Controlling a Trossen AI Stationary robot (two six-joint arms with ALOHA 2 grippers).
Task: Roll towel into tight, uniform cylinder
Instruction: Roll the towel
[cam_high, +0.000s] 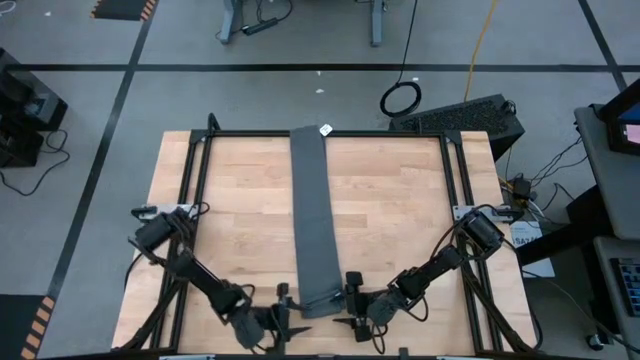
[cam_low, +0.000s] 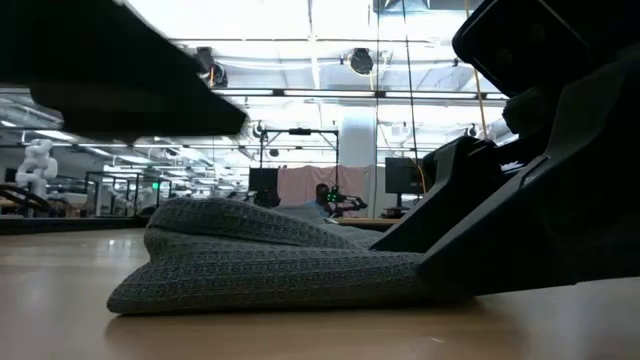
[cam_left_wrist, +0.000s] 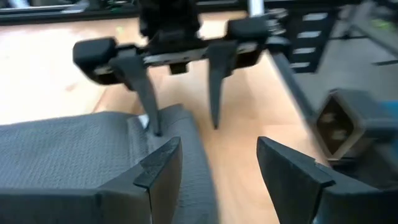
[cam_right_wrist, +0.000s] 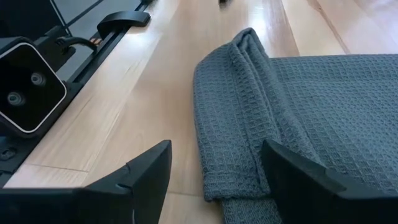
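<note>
At the table's near edge, the towel (cam_high: 311, 215) shows only a small start: its near end is folded up into a low, loose hump, not yet a tight roll. The left gripper (cam_high: 283, 312) stands just beside that end on one side, fingers apart and holding nothing. The right gripper (cam_high: 352, 303) stands at the other side, fingers wide, one of them touching the cloth edge, nothing gripped. Beyond the hump, the towel lies flat as a long narrow strip down the middle of the table (cam_high: 230, 230), its white tag (cam_high: 326, 130) at the far edge. Judgement: nearly the whole length remains to be rolled.
</note>
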